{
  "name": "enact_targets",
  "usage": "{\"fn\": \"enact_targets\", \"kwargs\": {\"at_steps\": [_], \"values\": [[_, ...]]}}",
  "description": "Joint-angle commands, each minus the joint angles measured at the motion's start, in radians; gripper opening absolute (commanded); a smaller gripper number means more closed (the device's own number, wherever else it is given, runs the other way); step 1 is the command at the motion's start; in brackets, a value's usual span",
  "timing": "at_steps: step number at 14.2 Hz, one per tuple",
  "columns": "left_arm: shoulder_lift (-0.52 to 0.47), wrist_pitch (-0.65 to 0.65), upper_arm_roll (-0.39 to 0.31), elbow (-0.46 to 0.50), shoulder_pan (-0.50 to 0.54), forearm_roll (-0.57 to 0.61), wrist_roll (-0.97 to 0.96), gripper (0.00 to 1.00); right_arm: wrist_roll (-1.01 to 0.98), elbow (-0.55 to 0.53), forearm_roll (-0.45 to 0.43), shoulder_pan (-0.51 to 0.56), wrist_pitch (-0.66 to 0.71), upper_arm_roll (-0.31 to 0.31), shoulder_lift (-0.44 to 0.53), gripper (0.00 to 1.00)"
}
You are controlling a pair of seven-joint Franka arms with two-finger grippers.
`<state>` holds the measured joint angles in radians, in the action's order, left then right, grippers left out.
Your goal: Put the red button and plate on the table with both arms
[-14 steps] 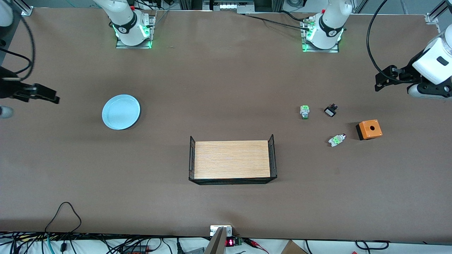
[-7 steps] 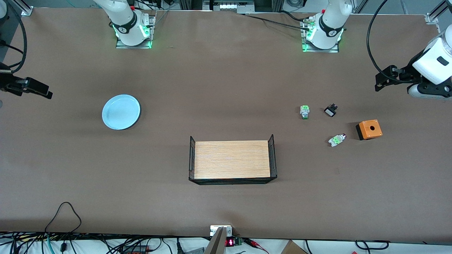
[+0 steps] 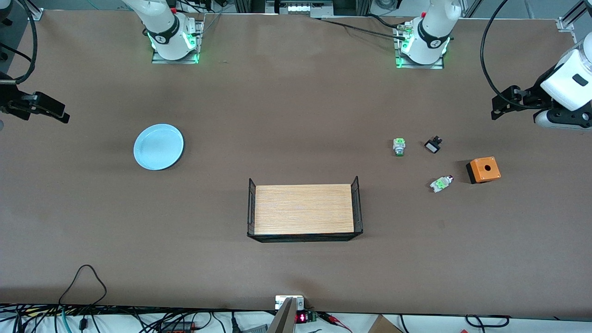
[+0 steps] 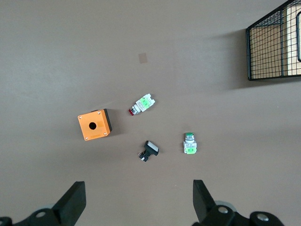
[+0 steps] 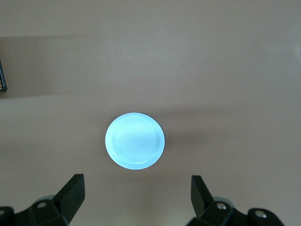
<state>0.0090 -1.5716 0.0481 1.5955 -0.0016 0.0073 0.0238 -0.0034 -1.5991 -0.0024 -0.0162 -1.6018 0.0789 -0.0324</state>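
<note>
The pale-blue plate (image 3: pixel 158 147) (image 5: pixel 135 141) lies flat on the brown table (image 3: pixel 296 115) toward the right arm's end. My right gripper (image 3: pixel 51 108) (image 5: pixel 136 181) hangs open and empty in the air beside the plate, at the table's end. The red button (image 3: pixel 440 183) (image 4: pixel 141 104) lies on its side on the table toward the left arm's end, next to an orange box. High over that end of the table, my left gripper (image 3: pixel 502 104) (image 4: pixel 138 188) is open and holds nothing.
An orange box with a hole (image 3: pixel 483 169) (image 4: pixel 94 125), a green-tipped white part (image 3: pixel 399 146) (image 4: pixel 189 143) and a small black part (image 3: pixel 433 145) (image 4: pixel 148 150) lie near the button. A wooden tray with black mesh ends (image 3: pixel 304 209) (image 4: pixel 275 44) stands mid-table, nearer the front camera.
My right gripper has drawn back from the plate toward the table's end and away from the front camera. The left arm and all objects have stayed put.
</note>
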Motion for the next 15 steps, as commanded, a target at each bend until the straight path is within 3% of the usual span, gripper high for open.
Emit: {"fn": "enact_targets", "kwargs": {"at_steps": [1,15], "values": [[0.017,0.022,0.001,-0.035,0.002,0.02,0.008,1.0,-0.02,-0.019,-0.011,-0.005,0.0,-0.001,0.017,1.0],[0.017,0.022,0.001,-0.035,0.003,0.02,0.008,1.0,-0.017,0.002,-0.005,-0.01,0.075,-0.004,0.017,1.0]]}}
